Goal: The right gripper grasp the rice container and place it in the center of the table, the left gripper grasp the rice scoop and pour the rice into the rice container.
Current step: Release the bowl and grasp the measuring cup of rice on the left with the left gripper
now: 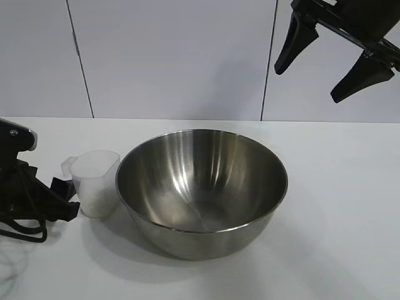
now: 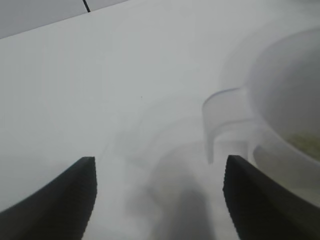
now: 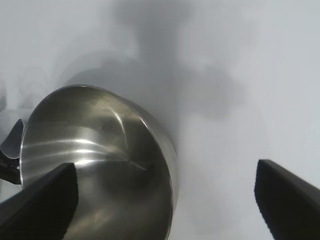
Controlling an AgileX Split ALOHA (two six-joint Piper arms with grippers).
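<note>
The rice container [image 1: 201,187], a wide shiny steel bowl, stands in the middle of the white table [image 1: 337,212] and looks empty inside. Touching its left side stands the rice scoop [image 1: 95,182], a small frosted plastic cup with its handle [image 2: 225,117] turned toward my left gripper [image 1: 67,199]. That gripper sits low at the scoop's left, open, with the handle just beyond its fingertips [image 2: 82,185] and nothing between them. A pale patch of rice [image 2: 306,142] shows inside the scoop. My right gripper [image 1: 309,81] hangs high at the back right, open and empty, looking down on the bowl [image 3: 100,165].
Grey wall panels [image 1: 175,56] rise behind the table's far edge. The left arm's black body and cables [image 1: 22,212] lie on the table at the far left. Bare tabletop stretches to the right of the bowl and in front of it.
</note>
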